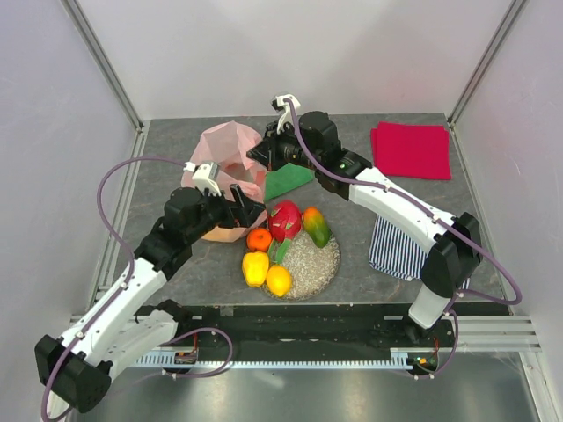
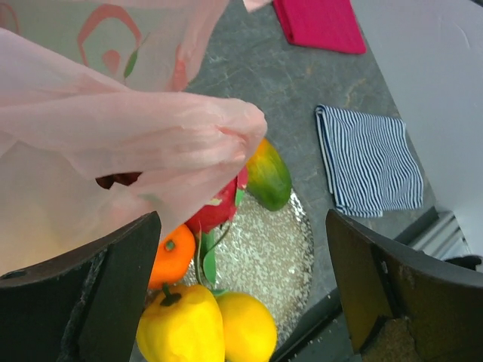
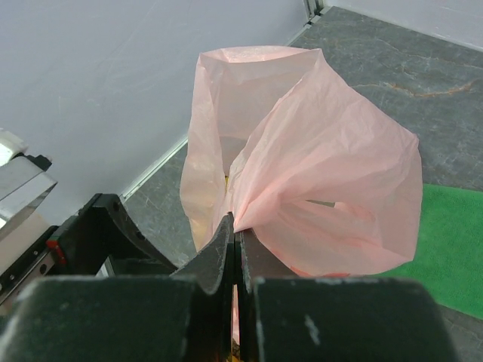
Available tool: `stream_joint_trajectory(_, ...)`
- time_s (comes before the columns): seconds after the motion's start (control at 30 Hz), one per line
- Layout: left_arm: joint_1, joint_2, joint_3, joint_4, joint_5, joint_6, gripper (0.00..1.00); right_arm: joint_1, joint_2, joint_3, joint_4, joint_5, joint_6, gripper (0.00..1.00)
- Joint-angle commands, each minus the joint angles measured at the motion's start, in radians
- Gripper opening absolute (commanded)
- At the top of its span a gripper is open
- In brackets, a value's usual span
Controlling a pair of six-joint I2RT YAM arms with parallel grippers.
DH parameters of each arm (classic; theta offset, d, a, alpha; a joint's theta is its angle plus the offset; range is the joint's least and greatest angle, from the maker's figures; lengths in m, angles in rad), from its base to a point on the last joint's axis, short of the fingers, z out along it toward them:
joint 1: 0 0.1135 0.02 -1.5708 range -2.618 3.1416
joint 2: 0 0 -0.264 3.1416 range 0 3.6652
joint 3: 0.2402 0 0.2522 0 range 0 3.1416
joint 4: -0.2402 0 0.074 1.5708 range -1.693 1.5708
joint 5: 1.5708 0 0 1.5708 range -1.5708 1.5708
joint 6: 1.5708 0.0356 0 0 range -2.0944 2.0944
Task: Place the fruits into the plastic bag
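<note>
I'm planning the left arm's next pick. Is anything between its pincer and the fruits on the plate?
Yes: a fold of the bag hangs before the open left pincer, covering part of the red fruit. The yellow fruits and the green one lie uncovered.

No readable text, plastic bag [image 2: 113, 128] print illegible
</note>
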Motion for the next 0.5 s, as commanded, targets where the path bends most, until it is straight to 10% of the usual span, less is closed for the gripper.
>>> stream_joint_trajectory(0.0,-0.034,0.028,-0.018,0.196,-0.145,-0.036,0.97,0.006,-0.01,0.027,0.039,0.003,0.009,0.0)
stream_joint_trajectory(0.47,-0.061,0.245,-0.053,0.581,-0.288,-0.062,0.85,0.006,-0.004,0.01,0.048,-0.029,0.009,0.0)
